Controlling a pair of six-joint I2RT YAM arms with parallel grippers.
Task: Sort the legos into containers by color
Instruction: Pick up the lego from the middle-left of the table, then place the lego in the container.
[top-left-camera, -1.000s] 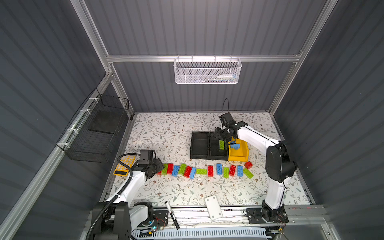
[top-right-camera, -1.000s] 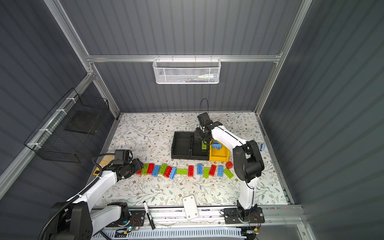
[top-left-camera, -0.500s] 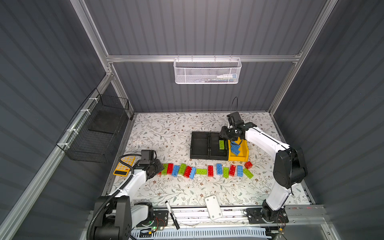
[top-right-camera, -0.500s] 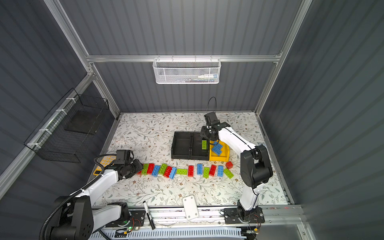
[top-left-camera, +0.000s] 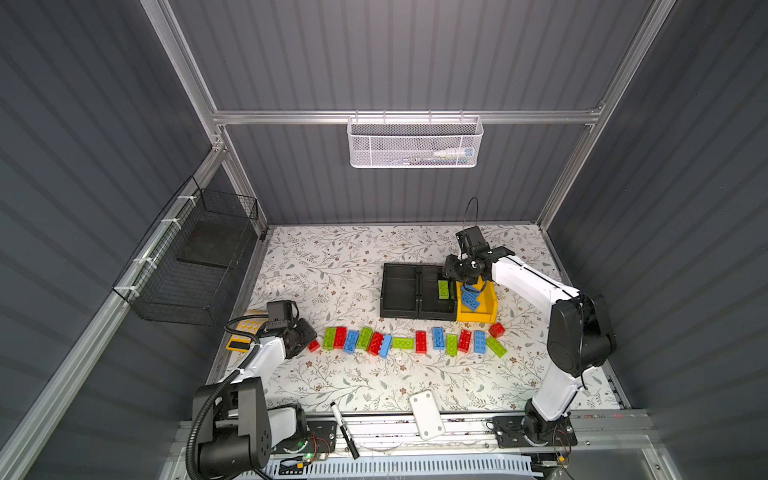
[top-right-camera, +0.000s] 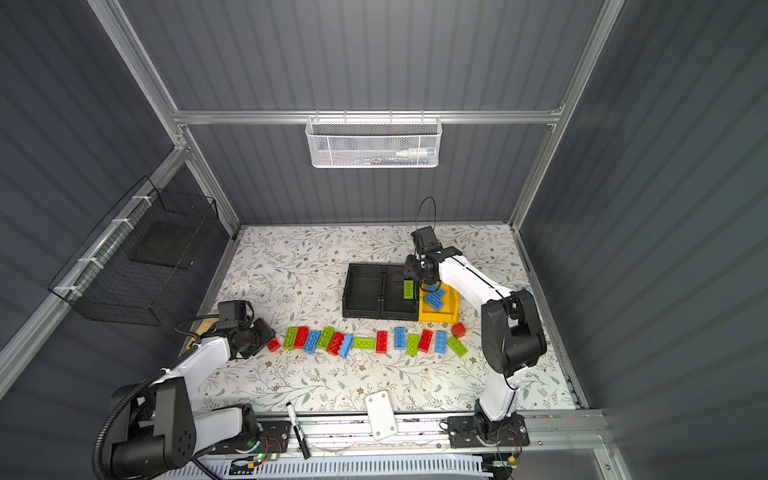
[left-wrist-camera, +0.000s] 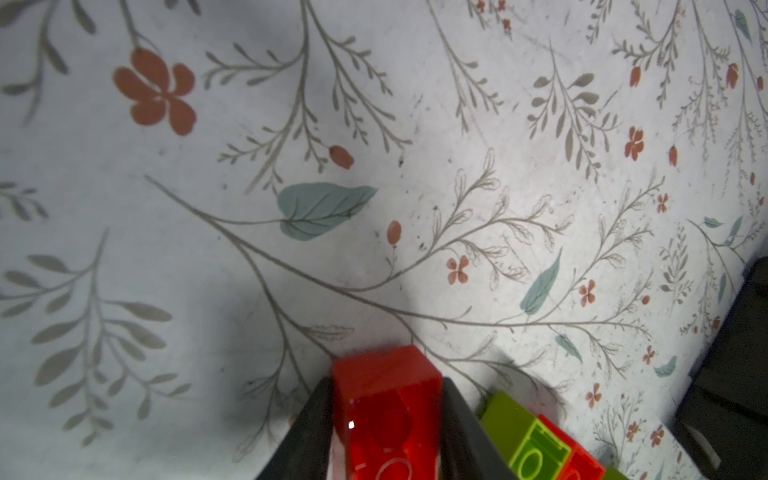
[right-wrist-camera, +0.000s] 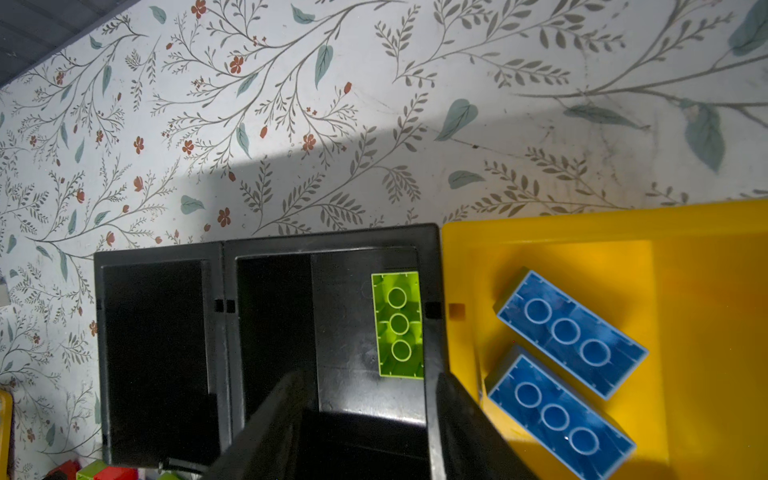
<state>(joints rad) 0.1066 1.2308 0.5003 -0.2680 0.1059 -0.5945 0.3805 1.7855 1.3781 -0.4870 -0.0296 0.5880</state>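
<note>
A row of red, green and blue legos (top-left-camera: 402, 343) (top-right-camera: 363, 343) lies across the mat in front of the containers. At its left end my left gripper (top-left-camera: 311, 338) (top-right-camera: 268, 338) (left-wrist-camera: 386, 386) is shut on a red lego (left-wrist-camera: 386, 374) (top-left-camera: 313, 345), both fingers pressed to its sides. My right gripper (top-left-camera: 459, 276) (right-wrist-camera: 371, 376) hangs open and empty over the black bins. The left black bin (top-left-camera: 399, 291) (right-wrist-camera: 158, 332) is empty. The right black bin (top-left-camera: 430, 307) (right-wrist-camera: 332, 237) holds one green lego (right-wrist-camera: 399, 324) (top-left-camera: 444, 289). The yellow bin (top-left-camera: 490, 309) (right-wrist-camera: 540, 228) holds two blue legos (right-wrist-camera: 569, 330) (top-left-camera: 471, 299).
A yellow-orange tray (top-left-camera: 245, 328) lies behind my left wrist. A marker pen (top-left-camera: 343, 428) and a white card (top-left-camera: 426, 413) lie at the front edge. A black wire basket (top-left-camera: 195, 266) hangs on the left wall, a white mesh basket (top-left-camera: 415, 143) on the back rail.
My left jaws have narrowed onto the red lego at the row's left end. My right arm has swung its elbow to the right, with the gripper still over the bins.
</note>
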